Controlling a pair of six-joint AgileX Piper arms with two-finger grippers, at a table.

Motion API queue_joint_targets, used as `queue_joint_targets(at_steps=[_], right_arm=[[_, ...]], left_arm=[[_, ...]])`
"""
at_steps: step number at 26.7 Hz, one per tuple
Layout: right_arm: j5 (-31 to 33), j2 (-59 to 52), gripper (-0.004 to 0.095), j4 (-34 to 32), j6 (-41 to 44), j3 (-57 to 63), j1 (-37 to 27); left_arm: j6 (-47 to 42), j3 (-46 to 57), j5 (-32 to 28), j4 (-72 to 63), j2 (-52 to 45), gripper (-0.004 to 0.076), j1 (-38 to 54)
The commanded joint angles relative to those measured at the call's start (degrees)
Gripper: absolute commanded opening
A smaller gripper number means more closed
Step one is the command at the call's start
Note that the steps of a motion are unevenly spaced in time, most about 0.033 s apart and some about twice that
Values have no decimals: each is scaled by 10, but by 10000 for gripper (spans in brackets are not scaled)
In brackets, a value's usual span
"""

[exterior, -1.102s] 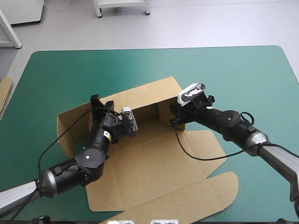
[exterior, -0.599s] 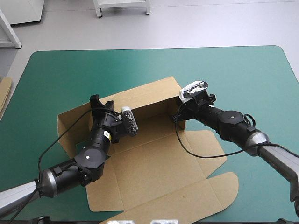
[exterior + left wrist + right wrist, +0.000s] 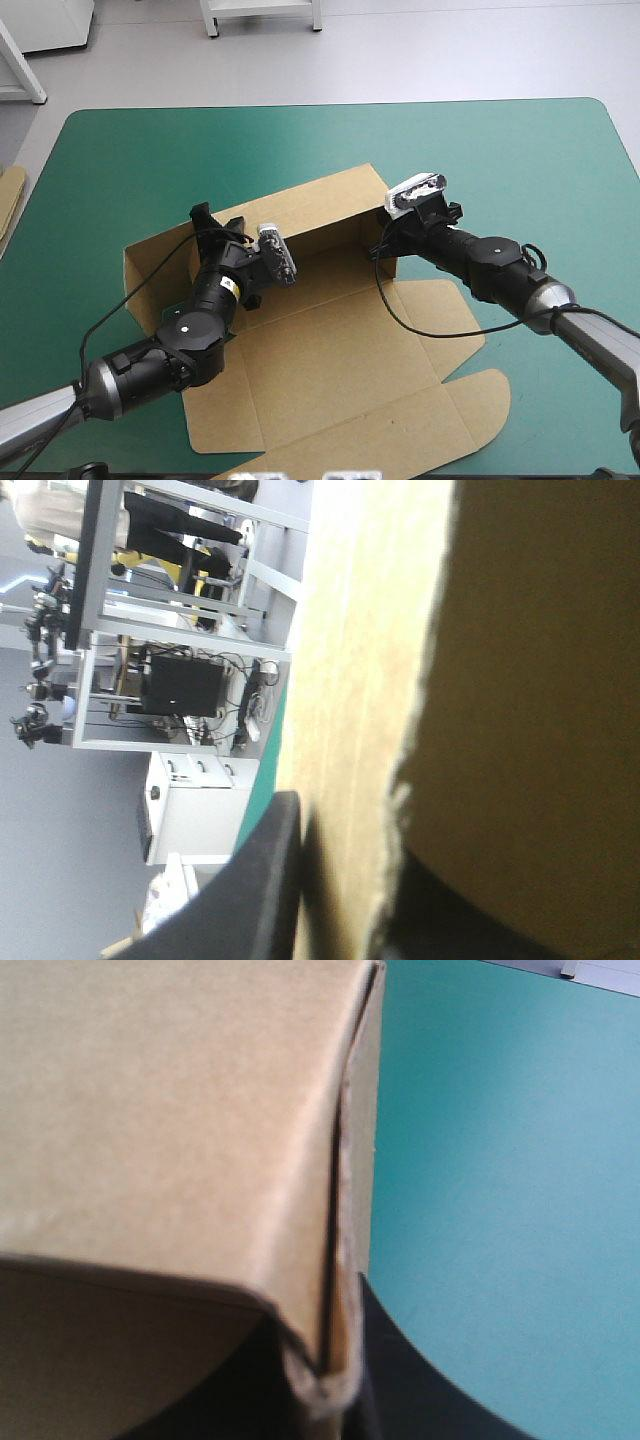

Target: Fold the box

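Observation:
The brown box (image 3: 330,350) lies open on the teal-green cover, its long back wall (image 3: 310,215) raised and its front flaps flat. My left gripper (image 3: 212,228) is at the left stretch of that wall. In the left wrist view the board's edge (image 3: 350,730) runs between its black fingers (image 3: 250,900), which are starting to open. My right gripper (image 3: 383,246) is at the wall's right corner. There two layers of board (image 3: 335,1260) stand pinched between its fingers, shut on the box (image 3: 170,1110).
An edge of more brown board (image 3: 10,195) shows at the table's left edge. Bare teal-green cover (image 3: 500,160) stretches behind and to the right of the box. The right side flap (image 3: 440,310) lies flat under my right arm.
My right gripper's fingers have come together on the right corner of the back wall. The left arm has started to open its gripper, still at the wall.

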Motion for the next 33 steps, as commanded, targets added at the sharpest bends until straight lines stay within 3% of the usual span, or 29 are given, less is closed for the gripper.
queue_joint_targets(at_steps=[1, 3, 11, 13, 15, 17, 24, 27, 33], right_arm=[[23, -18, -4, 10, 8, -15, 0], [22, -18, -4, 9, 8, -15, 0], [18, -15, -4, 9, 9, -15, 0], [18, -13, -4, 9, 13, -15, 0], [22, -8, -4, 9, 13, -15, 0], [23, -4, -4, 9, 14, -15, 0], [34, -6, -4, -11, 57, -15, -1], [55, -21, -4, -107, 156, -20, -1], [153, -34, -4, -430, 491, -58, -18]], left_arm=[[20, -37, -6, -38, -14, 351, -4], [24, -43, -5, -44, -14, 446, -4], [30, -77, 48, -90, -14, 419, -85], [30, -83, 70, -108, -14, 356, -110], [39, -96, 95, -129, -14, 202, -138], [64, -116, 118, -150, -17, -8, -166], [81, -228, 135, -251, -48, -6, -170], [122, -276, 135, -307, -67, -6, -125], [211, -316, 146, -409, -77, -6, 46]])
